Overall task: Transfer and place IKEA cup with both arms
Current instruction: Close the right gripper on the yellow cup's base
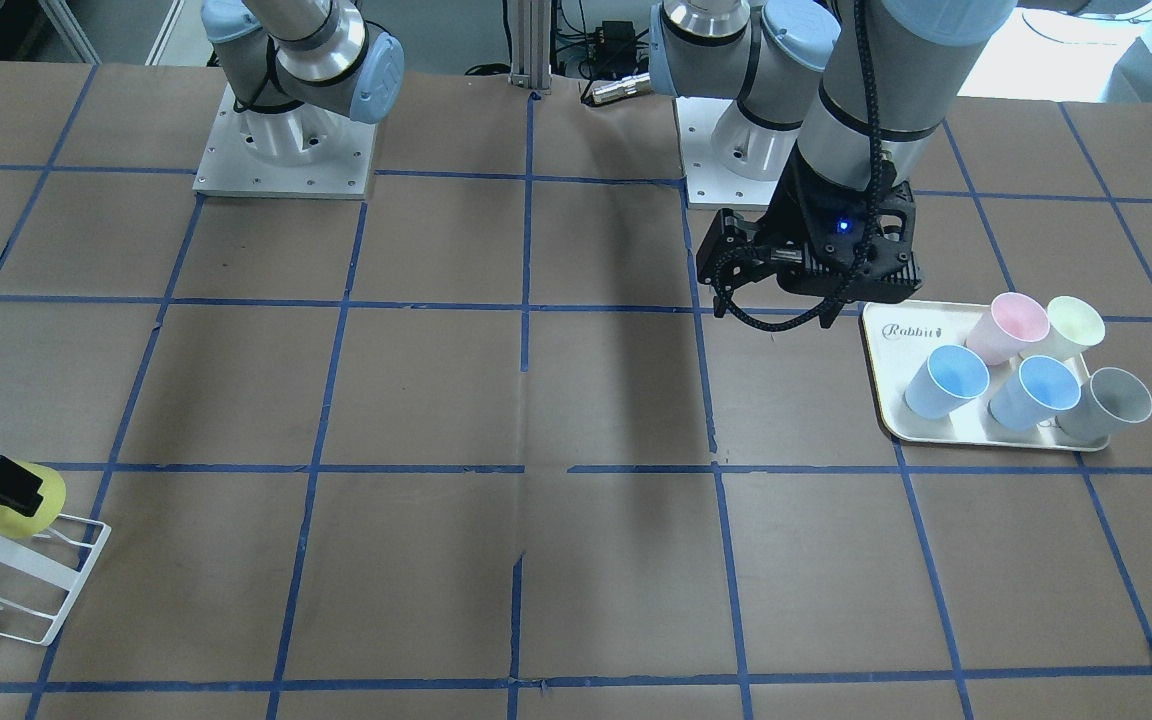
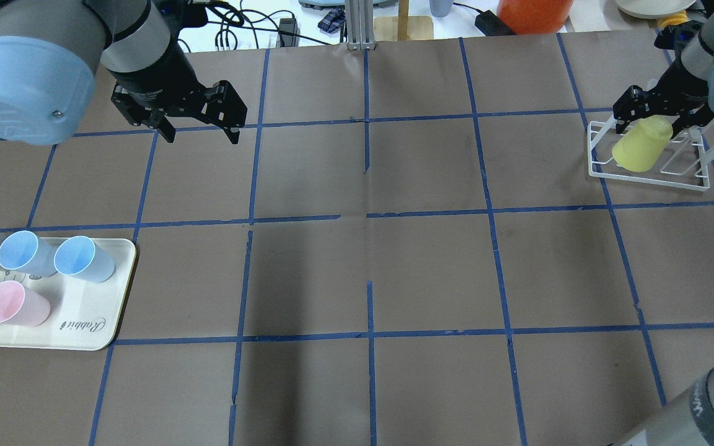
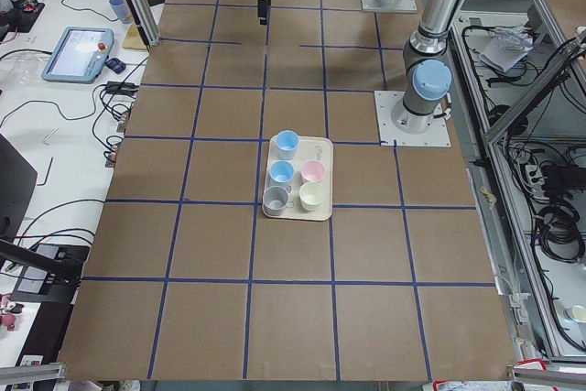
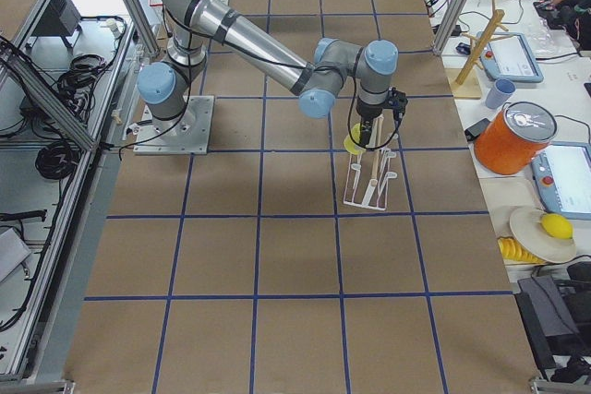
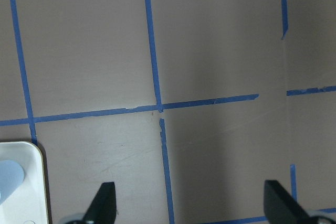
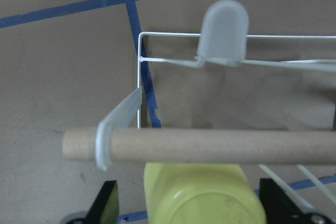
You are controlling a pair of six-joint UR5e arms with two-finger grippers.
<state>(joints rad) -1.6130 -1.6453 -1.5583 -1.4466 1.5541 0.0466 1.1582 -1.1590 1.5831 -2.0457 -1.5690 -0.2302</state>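
While right jaws straddle the IKEA cup (image 2: 641,147), left arm (image 2: 127,37) hovers.

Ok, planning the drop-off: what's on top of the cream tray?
Five cups: blue cup, second blue cup, grey cup, pink cup, pale yellow cup. The tray surface beneath them is covered.

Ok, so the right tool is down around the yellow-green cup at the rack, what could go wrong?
The right tool straddles the IKEA cup unclosed, with a wider gap on one side; closing could nudge it off-centre. The wooden dowel and white wire rack sit close, so lifting may snag or drag the rack. The tray holds five cups; placing there could knock one.
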